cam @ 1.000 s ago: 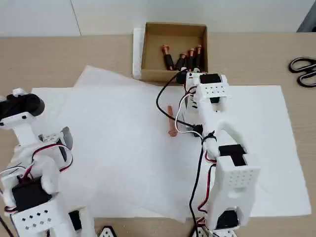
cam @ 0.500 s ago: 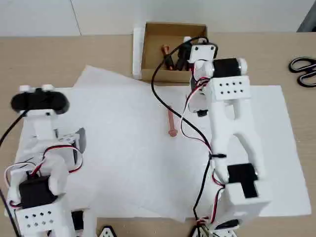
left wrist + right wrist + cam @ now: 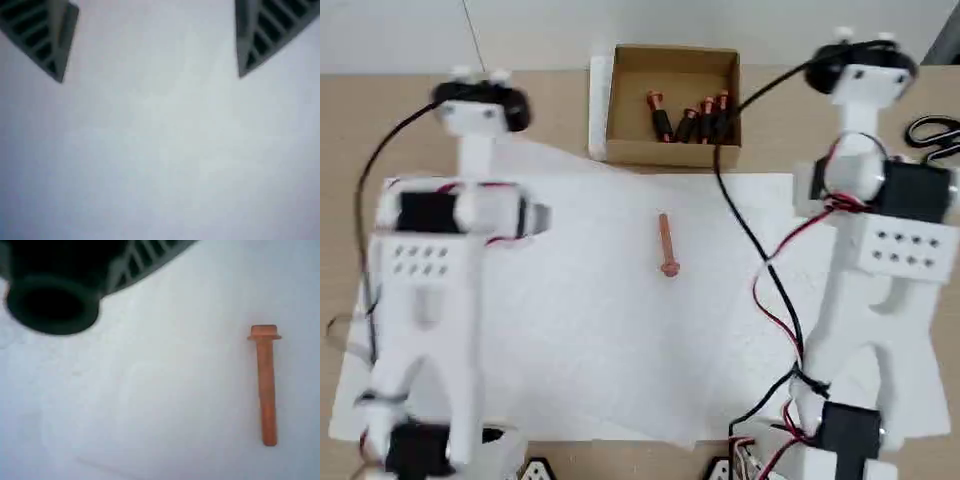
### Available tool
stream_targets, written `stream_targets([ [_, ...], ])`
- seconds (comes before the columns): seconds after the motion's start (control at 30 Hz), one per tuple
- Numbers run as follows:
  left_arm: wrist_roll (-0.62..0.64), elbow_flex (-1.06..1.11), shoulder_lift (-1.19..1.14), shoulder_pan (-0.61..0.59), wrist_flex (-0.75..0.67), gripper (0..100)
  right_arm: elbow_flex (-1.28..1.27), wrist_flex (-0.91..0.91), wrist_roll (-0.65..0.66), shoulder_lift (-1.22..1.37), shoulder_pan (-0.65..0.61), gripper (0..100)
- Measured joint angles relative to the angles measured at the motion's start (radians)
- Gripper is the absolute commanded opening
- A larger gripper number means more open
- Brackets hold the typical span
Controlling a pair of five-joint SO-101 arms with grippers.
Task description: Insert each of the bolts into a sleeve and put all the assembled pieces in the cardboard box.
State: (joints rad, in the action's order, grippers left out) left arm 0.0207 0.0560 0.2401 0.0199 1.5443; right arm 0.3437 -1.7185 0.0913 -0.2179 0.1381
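See the left gripper (image 3: 150,75) spread wide above bare white paper (image 3: 570,330), gripping nothing. Cannot tell the right gripper's (image 3: 115,270) opening, nor any hold on the dark ring-ended shape (image 3: 50,302) beside it. Find one copper bolt (image 3: 666,245) lying loose near the middle of the paper, between the two arms, head away from the cardboard box (image 3: 665,153). Count four assembled pieces (image 3: 688,120), bolts in black sleeves, inside the box
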Motion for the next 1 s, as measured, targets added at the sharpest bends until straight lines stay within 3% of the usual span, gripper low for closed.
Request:
stream_targets([
  [0.27, 0.129, -0.391, -0.476, 0.256, 0.015, 21, -0.04, -0.003, 0.0, -0.121, 0.06, 0.3],
  [0.43, 0.281, -0.623, -0.766, 0.288, 0.026, 21, -0.117, -0.005, 0.0, -0.172, 0.063, 0.3],
  [0.57, 0.324, -0.784, -0.951, 0.304, 0.097, 21, -0.127, -0.005, 0.0, -0.175, 0.064, 0.3],
  [0.77, 0.331, -0.98, -1.103, 0.396, 0.183, 21, -0.127, -0.005, 0.0, -0.175, 0.066, 0.3],
  [1.0, 0.331, -1.025, -1.119, 0.476, 0.186, 21, -0.127, -0.005, 0.0, -0.175, 0.066, 0.3],
])
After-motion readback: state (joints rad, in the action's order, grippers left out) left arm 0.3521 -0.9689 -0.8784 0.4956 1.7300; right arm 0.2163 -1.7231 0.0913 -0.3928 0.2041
